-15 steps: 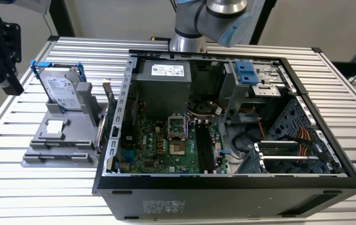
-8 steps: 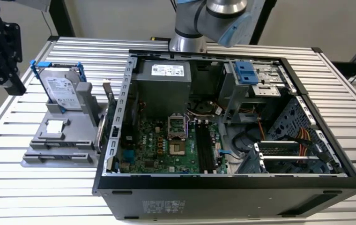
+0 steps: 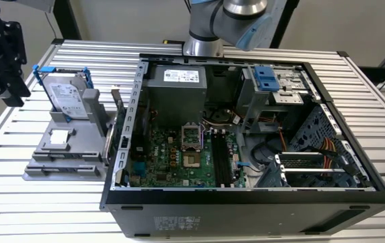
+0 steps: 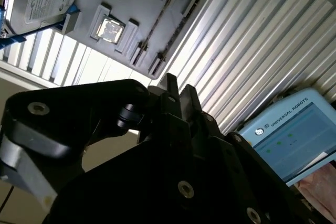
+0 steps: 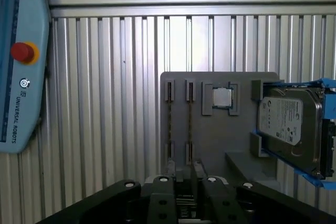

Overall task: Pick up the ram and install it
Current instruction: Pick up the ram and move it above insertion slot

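Black gripper (image 5: 184,172) sits closest to both wrist cameras, and in the first wrist view its body hides the near end of the gray holder (image 5: 210,140); whether it is clenched, released or grasping something I cannot tell. In the exterior view it hangs at the far left above the slatted table (image 3: 16,202), apart from the holder. The ram (image 5: 169,121) shows as one thin dark line, edge-on, standing in a narrow slot of this holder; its chips and sticker cannot be seen from this angle; a second slot (image 5: 189,121) just beside it carries a similar line. Next on the holder come a square silver chip (image 5: 222,97) and a hard drive (image 5: 289,124) in a blue frame, standing on its edge. Further to the exterior view's right lies the open computer case (image 3: 246,207) with its green motherboard (image 3: 172,162); the arm (image 3: 206,25) rises behind it. A pale blue pendant (image 5: 21,87) with a red button is held by a person's hand over the table's edge, well apart from the holder.
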Tool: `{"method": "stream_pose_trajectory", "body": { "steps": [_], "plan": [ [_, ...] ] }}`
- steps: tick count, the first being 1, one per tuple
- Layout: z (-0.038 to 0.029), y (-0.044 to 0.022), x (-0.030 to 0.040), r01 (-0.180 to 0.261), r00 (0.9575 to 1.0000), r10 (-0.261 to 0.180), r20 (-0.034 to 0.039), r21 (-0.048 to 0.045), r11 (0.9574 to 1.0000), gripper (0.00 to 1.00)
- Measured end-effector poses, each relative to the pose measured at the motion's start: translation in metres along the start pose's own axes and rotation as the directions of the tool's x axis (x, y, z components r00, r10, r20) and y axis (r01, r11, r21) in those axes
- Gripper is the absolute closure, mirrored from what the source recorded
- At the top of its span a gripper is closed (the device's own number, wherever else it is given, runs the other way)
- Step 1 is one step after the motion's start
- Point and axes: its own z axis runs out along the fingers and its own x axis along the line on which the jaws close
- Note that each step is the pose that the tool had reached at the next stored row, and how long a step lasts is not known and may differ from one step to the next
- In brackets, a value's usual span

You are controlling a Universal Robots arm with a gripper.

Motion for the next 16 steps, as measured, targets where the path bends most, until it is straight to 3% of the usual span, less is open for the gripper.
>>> {"method": "stream_pose_trajectory", "body": {
  "steps": [16],
  "plan": [
    [0.0001, 0.0000, 0.0000, 0.008, 1.0000, -0.008, 0.0001, 0.0024, 1.0000, 0.00]
  ]
}}
